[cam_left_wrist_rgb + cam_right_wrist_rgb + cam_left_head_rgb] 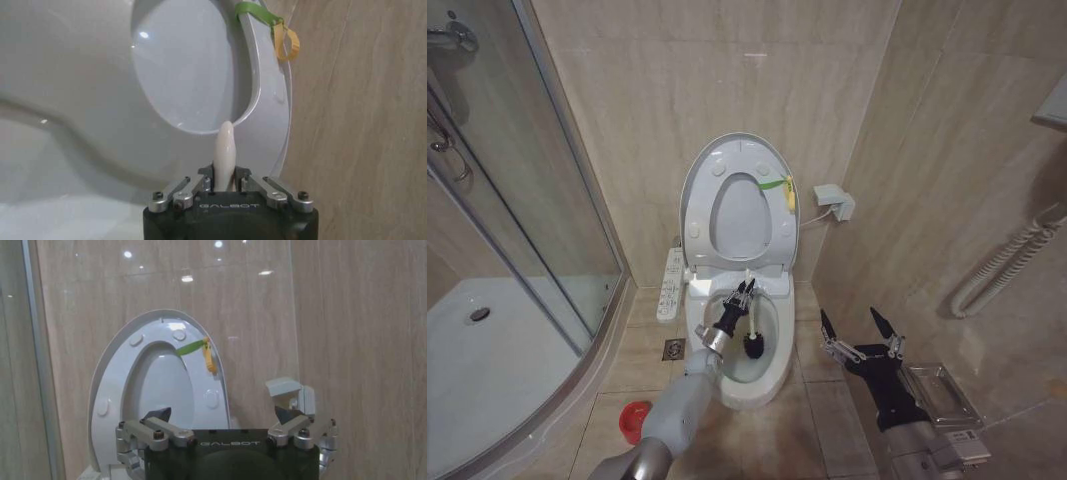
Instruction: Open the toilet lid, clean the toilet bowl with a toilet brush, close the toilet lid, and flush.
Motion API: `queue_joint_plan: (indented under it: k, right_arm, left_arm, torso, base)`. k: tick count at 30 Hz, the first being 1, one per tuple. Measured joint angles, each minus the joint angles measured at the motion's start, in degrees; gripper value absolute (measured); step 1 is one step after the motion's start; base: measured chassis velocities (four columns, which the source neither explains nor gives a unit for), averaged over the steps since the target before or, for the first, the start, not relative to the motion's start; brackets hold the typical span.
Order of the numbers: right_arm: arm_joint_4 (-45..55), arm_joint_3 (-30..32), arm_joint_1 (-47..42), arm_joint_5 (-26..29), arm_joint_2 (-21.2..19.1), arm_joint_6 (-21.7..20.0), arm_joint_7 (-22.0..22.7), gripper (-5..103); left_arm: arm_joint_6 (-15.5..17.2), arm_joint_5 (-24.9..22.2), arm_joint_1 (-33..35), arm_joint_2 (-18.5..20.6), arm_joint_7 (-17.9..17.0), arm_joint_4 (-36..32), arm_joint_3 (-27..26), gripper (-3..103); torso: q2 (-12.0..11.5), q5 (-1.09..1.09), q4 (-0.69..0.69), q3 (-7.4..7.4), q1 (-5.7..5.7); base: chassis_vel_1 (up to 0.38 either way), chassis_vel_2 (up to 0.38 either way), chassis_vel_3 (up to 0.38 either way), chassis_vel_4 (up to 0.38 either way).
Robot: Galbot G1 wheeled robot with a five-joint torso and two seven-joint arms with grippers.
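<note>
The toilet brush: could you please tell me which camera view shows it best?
The head view: the toilet brush shows whole, its dark head down in the toilet bowl, its handle gripped by the left pincer. The left wrist view gives just the handle tip; the right wrist view looks at the raised toilet lid.

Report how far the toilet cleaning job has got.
Done: the toilet lid stands raised against the wall. In hand: the left gripper is shut on the toilet brush, whose dark head is down inside the toilet bowl. The right gripper hangs open beside the toilet. Left: finishing the scrub, closing the lid and flushing.
</note>
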Motion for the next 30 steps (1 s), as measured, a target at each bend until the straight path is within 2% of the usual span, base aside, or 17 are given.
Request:
queue_joint_plan:
  k: [6,16,25,30]
  right_arm:
    - [0.0,0.0,0.0,0.0,0.0,0.0,0.0,100]
    - [0.0,0.0,0.0,0.0,0.0,0.0,0.0,100]
    - [0.0,0.0,0.0,0.0,0.0,0.0,0.0,100]
    - [0.0,0.0,0.0,0.0,0.0,0.0,0.0,100]
  left_arm:
    - [0.1,-1.0,-3.6,0.0,-0.7,1.7,-0.2,20]
    - [0.6,1.0,0.8,0.0,0.4,0.9,0.4,20]
    - [1.2,-1.6,-3.1,0.0,-0.4,1.4,0.1,20]
    - [1.8,-1.5,-1.0,0.0,0.2,2.3,0.4,20]
  torso:
    - [0.0,0.0,-0.01,0.0,0.0]
    - [0.0,0.01,0.02,-0.01,-0.01]
    - [0.0,0.01,-0.02,-0.01,0.0]
    - [0.0,0.0,0.02,0.0,0.0]
  base:
    - [0.0,0.0,0.0,0.0]
    - [0.0,0.0,0.0,0.0]
    - [0.0,0.0,0.0,0.0]
    - [0.0,0.0,0.0,0.0]
